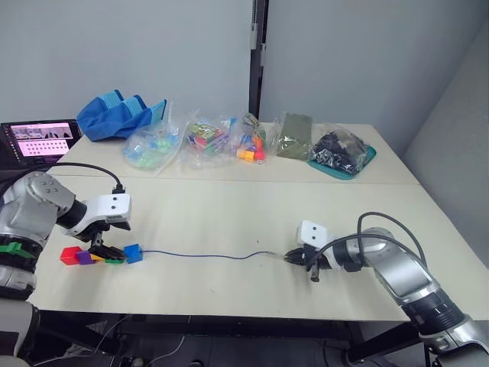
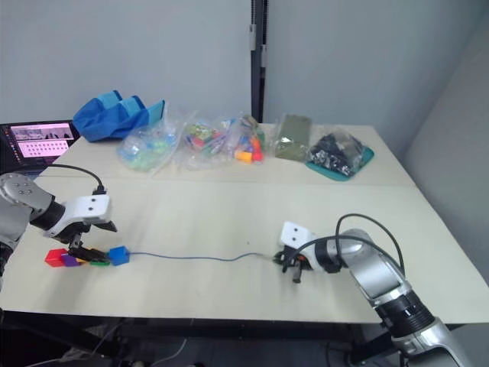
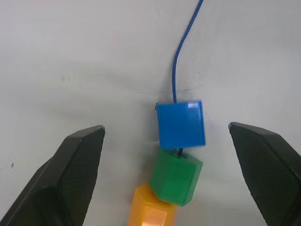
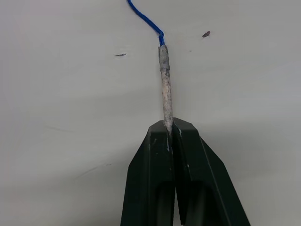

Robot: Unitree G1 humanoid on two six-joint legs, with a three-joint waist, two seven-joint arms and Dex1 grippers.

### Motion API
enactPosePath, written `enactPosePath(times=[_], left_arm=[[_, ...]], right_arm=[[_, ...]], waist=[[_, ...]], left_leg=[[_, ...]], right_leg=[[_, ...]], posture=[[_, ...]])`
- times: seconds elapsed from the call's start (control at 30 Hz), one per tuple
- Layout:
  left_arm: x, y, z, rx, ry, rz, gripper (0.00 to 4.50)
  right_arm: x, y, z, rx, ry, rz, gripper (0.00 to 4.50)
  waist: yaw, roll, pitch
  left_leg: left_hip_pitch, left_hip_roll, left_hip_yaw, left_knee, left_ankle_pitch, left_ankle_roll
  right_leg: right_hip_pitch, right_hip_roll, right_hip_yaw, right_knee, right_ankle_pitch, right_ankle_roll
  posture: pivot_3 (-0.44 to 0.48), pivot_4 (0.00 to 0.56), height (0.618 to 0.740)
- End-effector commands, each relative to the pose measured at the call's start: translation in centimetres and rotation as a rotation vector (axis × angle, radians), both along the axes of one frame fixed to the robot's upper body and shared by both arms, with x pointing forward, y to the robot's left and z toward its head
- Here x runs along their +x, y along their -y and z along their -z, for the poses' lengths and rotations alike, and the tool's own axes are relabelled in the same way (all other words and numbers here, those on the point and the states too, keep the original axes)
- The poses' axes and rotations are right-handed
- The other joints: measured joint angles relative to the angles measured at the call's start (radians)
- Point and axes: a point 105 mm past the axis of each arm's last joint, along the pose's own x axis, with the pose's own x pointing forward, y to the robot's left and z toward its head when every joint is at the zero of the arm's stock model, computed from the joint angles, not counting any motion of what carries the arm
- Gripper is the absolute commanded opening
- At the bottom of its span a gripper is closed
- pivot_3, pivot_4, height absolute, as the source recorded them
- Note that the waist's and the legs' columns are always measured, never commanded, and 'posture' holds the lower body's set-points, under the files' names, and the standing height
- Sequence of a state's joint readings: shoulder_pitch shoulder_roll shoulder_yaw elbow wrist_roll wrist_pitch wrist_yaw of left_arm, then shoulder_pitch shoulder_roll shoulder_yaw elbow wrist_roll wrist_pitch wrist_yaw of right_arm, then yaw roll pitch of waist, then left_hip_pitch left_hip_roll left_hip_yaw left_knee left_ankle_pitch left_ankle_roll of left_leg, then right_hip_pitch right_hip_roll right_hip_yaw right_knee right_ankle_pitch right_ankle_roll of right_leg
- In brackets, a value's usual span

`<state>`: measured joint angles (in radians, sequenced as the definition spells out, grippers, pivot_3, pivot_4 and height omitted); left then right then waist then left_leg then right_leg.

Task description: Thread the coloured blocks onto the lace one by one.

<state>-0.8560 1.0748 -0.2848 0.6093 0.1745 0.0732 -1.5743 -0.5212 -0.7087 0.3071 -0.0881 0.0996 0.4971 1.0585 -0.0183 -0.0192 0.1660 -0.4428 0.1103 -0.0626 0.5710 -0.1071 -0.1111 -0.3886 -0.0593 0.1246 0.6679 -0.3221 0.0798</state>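
Blocks (image 1: 99, 256) at table's (image 1: 229, 206) left front; lace (image 1: 206, 255) runs right; bags (image 1: 206, 141) behind.

Blue lace on table (image 1: 229, 222) between both pincers

Both head eyes look down across the table (image 1: 229, 206); each wrist camera looks closely at its surface.

Silver-grey rounded arm shells, a white boxy wrist block on each side with two small dark dots, black cables looping off both forearms, tapered matte-black textured fingers, a green band at the left elbow.
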Motion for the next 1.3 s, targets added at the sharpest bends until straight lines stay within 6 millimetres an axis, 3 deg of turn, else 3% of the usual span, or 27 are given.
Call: enactPosePath(times=[0.03, 0.17, 0.6, 0.63, 0.9, 1.3], left_arm=[[0.8, -1.1, 0.7, 0.081, 0.011, -0.086, 4.45], [1.5, -0.1, 1.8, 0.085, 0.008, -0.092, 4.45], [1.7, 1.7, 2.4, 0.045, 0.009, -0.065, 4.45], [1.7, 1.7, 2.5, 0.043, 0.007, -0.065, 3.87], [1.7, 1.5, 3.0, 0.044, 0.009, -0.062, 1.26], [0.2, -0.6, 1.4, 0.117, 0.013, 0.074, 1.20]], right_arm=[[0.0, 0.0, -0.9, 0.023, 0.035, 0.012, 0.00], [-0.1, 0.2, -0.7, 0.020, 0.035, 0.030, 0.00], [-0.2, 0.1, -0.7, 0.022, 0.035, 0.042, 0.00], [-0.2, 0.1, -0.7, 0.022, 0.035, 0.042, 0.00], [-0.1, 0.2, -0.9, 0.018, 0.040, 0.041, 0.00], [0.2, 4.2, -1.1, -0.095, 0.051, 0.102, 0.00]], waist=[[-0.002, 0.000, 0.000], [0.001, -0.001, 0.000], [0.003, -0.001, 0.000], [0.002, -0.001, 0.000], [0.004, 0.000, 0.000], [0.001, 0.000, 0.000]], left_leg=[[0.000, 0.000, 0.000, 0.000, 0.000, 0.000], [0.000, 0.000, 0.000, 0.000, 0.000, 0.000], [0.000, 0.000, 0.000, 0.000, 0.000, 0.000], [0.000, 0.000, 0.000, 0.000, 0.000, 0.000], [0.000, 0.000, 0.000, 0.001, 0.000, 0.000], [0.000, 0.000, 0.000, 0.001, 0.000, 0.000]], right_leg=[[0.000, 0.000, 0.000, 0.000, 0.000, 0.000], [0.000, 0.000, 0.000, 0.000, 0.000, 0.000], [0.000, 0.000, 0.000, 0.000, 0.000, 0.000], [0.000, 0.000, 0.000, 0.000, 0.000, 0.000], [0.001, 0.000, 0.000, 0.001, 0.000, 0.000], [0.000, 0.000, 0.000, 0.001, 0.000, 0.000]], posture=[[0.000, 0.150, 0.740], [0.000, 0.150, 0.740], [0.000, 0.150, 0.740], [0.000, 0.150, 0.740], [0.000, 0.150, 0.740], [0.000, 0.150, 0.740]])
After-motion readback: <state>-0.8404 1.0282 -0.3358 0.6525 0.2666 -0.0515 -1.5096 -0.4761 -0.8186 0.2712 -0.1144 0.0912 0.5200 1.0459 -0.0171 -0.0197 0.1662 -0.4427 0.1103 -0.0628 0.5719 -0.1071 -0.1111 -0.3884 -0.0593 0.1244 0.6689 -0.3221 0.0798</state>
